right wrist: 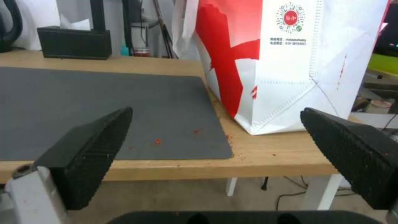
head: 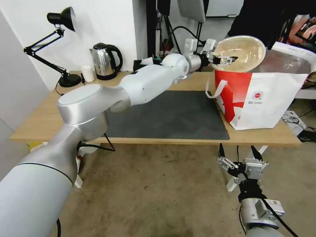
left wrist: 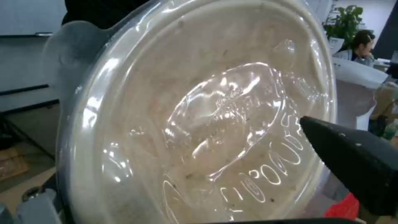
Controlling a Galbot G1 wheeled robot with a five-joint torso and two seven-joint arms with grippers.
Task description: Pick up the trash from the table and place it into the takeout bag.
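Observation:
My left gripper [head: 226, 60] is shut on the rim of the shallow beige bowl [head: 241, 53], holding it tilted on edge over the open mouth of the red-and-white takeout bag [head: 263, 98]. Up close, the bowl [left wrist: 199, 124] has a clear plastic lid, and one black fingertip [left wrist: 352, 168] lies against it. The bag [right wrist: 282, 59] stands at the right end of the light-wood table [head: 39, 121], beside the dark grey mat [head: 171, 115]. My right gripper [head: 237, 154] hangs open below the table's front edge, its fingers [right wrist: 87, 152] spread wide with nothing between them.
At the table's far left stand a black desk lamp [head: 62, 49], a steel kettle [head: 104, 62] and a small white cup [head: 87, 73]. A black tissue box [right wrist: 74, 42] sits at the back edge. Red crumbs [right wrist: 157, 141] dot the mat. Cables lie on the floor at the right.

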